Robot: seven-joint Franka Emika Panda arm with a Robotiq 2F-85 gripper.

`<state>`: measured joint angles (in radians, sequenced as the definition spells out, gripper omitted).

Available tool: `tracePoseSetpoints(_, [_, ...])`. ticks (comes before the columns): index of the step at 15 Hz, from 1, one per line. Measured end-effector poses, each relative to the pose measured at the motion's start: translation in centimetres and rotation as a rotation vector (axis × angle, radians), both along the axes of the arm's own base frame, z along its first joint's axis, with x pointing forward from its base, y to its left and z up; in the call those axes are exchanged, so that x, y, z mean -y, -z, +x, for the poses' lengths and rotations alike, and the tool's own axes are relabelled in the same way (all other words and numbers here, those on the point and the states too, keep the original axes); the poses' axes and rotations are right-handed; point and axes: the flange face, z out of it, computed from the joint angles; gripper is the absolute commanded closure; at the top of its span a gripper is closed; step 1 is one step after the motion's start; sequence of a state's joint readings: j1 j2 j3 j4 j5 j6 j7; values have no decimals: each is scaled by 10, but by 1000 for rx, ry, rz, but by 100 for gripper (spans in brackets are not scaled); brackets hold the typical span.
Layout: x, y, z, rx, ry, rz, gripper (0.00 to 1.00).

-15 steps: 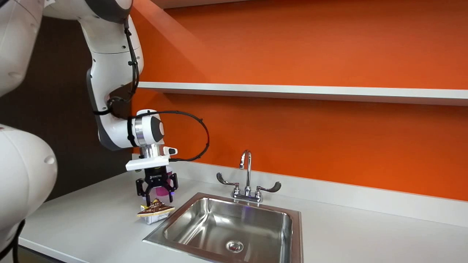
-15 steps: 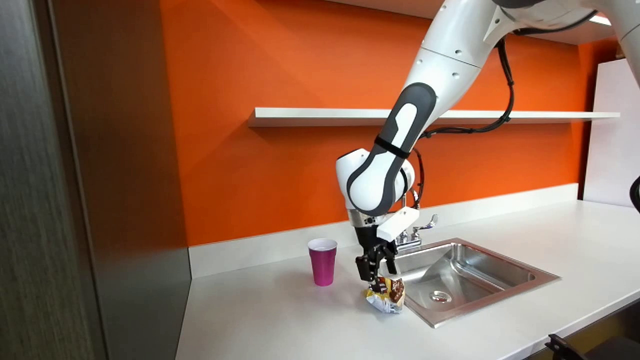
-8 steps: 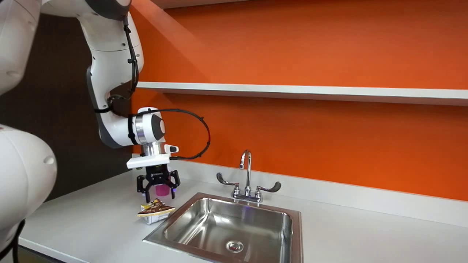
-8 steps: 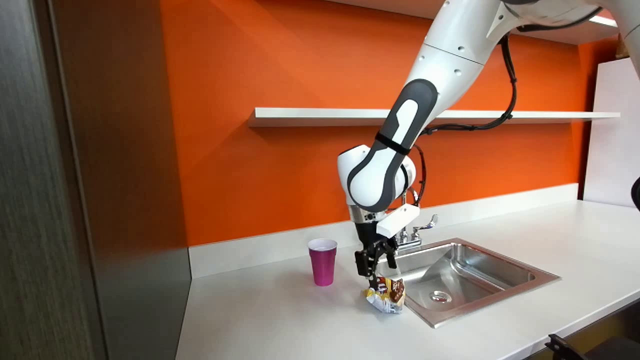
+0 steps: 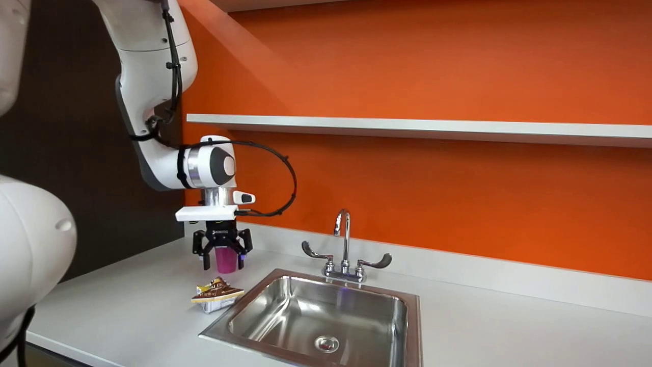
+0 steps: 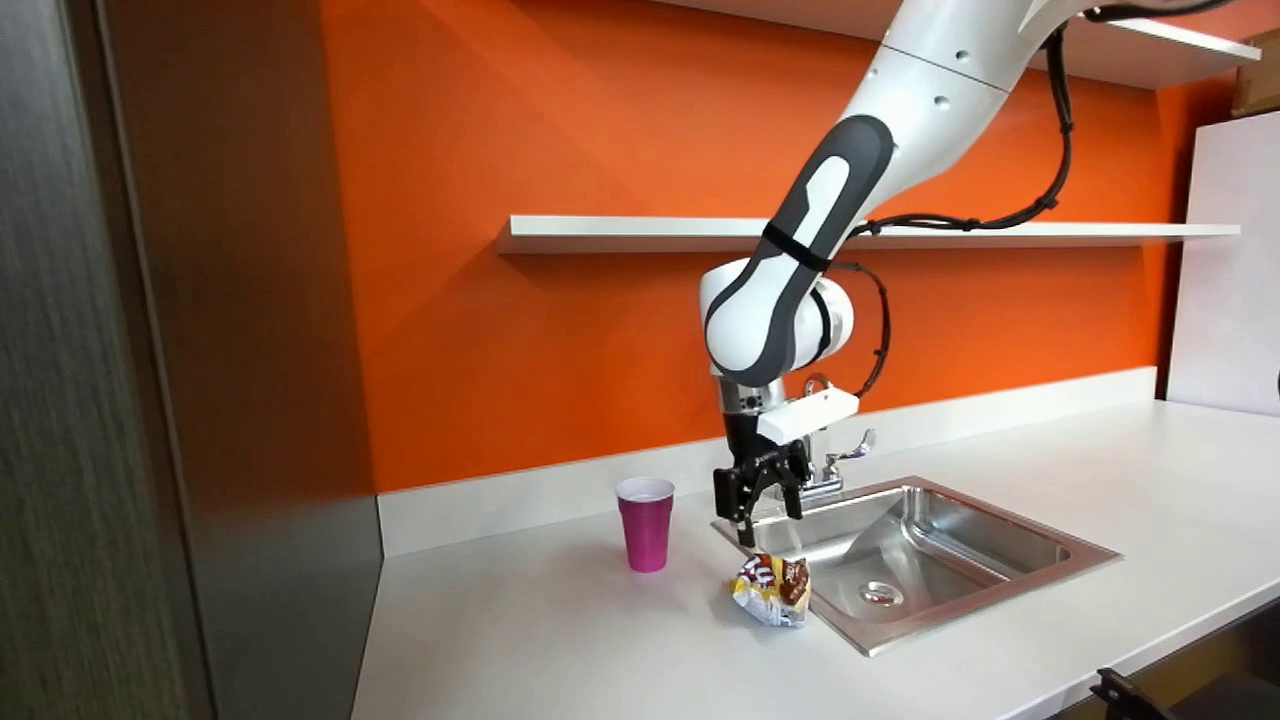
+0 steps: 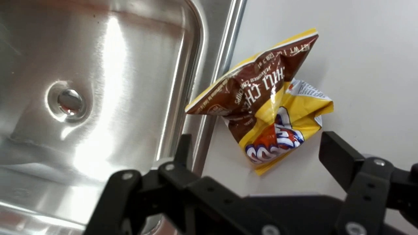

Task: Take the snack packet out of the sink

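The snack packet, crumpled yellow and brown, lies on the counter beside the sink, in both exterior views (image 5: 216,292) (image 6: 774,592) and in the wrist view (image 7: 258,88). One corner of it overhangs the sink's rim in the wrist view. The steel sink (image 5: 412,331) also shows in the other views (image 6: 985,608) (image 7: 214,42); its basin holds nothing that I can see. My gripper (image 5: 223,262) is open and empty, above the packet and apart from it (image 6: 770,526). In the wrist view its fingers (image 7: 256,145) stand wide apart with the packet beyond them.
A pink cup (image 6: 646,530) stands on the counter near the back wall, partly behind the gripper in an exterior view (image 5: 226,262). The chrome faucet (image 5: 346,244) rises at the sink's back edge. A white shelf (image 5: 407,125) runs along the orange wall above.
My gripper has risen from the packet, staying open. The packet has stayed in place on the counter beside the sink.
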<state>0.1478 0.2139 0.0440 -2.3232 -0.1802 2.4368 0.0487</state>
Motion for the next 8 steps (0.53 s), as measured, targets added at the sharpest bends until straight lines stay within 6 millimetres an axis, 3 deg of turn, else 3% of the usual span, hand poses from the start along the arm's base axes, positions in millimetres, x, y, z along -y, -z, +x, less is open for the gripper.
tracePoseSetpoints(8, [61, -27, -30, 13, 261, 80, 0])
